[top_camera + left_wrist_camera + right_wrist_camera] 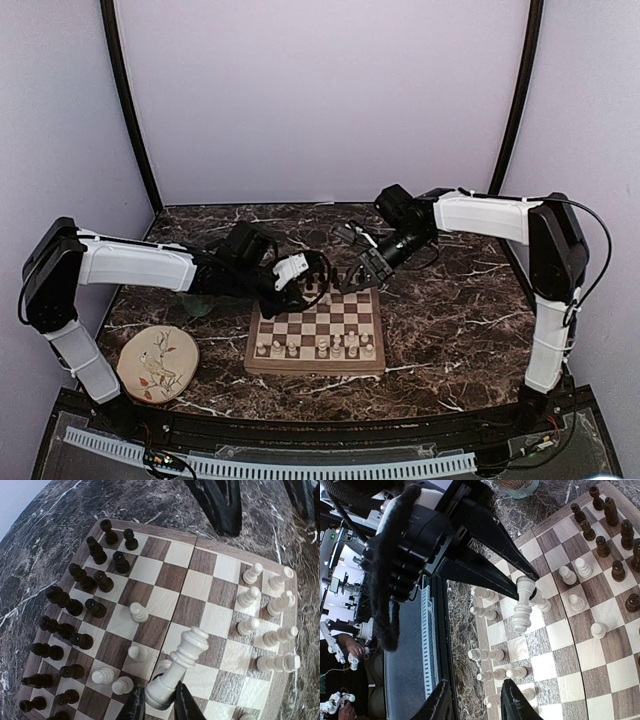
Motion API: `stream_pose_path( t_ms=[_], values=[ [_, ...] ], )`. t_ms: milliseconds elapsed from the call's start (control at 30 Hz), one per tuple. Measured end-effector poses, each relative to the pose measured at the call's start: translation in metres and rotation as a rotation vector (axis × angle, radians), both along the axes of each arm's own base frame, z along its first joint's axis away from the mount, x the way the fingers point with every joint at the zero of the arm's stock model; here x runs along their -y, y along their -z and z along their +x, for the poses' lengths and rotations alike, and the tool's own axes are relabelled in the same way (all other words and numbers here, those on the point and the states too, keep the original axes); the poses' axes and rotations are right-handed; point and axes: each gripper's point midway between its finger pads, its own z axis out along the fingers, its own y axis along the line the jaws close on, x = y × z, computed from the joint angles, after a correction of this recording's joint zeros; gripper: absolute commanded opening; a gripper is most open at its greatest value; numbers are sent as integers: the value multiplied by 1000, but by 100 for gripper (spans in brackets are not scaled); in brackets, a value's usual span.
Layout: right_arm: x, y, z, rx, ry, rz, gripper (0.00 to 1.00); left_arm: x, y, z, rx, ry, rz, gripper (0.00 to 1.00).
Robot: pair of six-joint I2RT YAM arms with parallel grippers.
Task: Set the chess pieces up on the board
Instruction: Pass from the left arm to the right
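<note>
Plate (157, 362): on the marble table (450, 320) at the near left, well apart from the board.

Left gripper (160, 706): reaches in over the left part of the board. Its fingers (187, 707) are closed to a narrow gap on the base of a tall white piece (176, 672). The piece is tilted, head pointing away from the gripper, over the middle squares. Cannot tell whether it touches the board.

Board (320, 322): lies flat at the centre of the table, between the two arms.
- Dark pieces (95, 580): two rows along the far edge, upright.
- White pieces (320, 348): most stand in the rows at the near edge. In the left wrist view some of them look tipped over.
- Five small white pieces (139, 612): loose on the squares next to the dark rows, apart from their own side.

Right gripper (477, 705): hangs over the far right corner of the board, close to the left gripper. Its fingers (517, 700) stand partly apart with nothing between them, only the marble table, the board's edge and white pieces below.
</note>
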Motion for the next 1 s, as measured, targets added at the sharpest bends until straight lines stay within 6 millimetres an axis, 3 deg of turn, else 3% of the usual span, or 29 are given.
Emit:
stream_pose_path(
  t_ms=[500,733,1000],
  values=[
    [-17,-13,25,-5,89,-2,37,9,-28,3,-188,-251,-303,20],
    [-28,-7,18,-13,74,-13,37,13,-37,4,-234,-292,-382,20],
    [-39,-14,20,4,67,2,35,16,-40,2,-271,-301,-420,20]
  ],
)
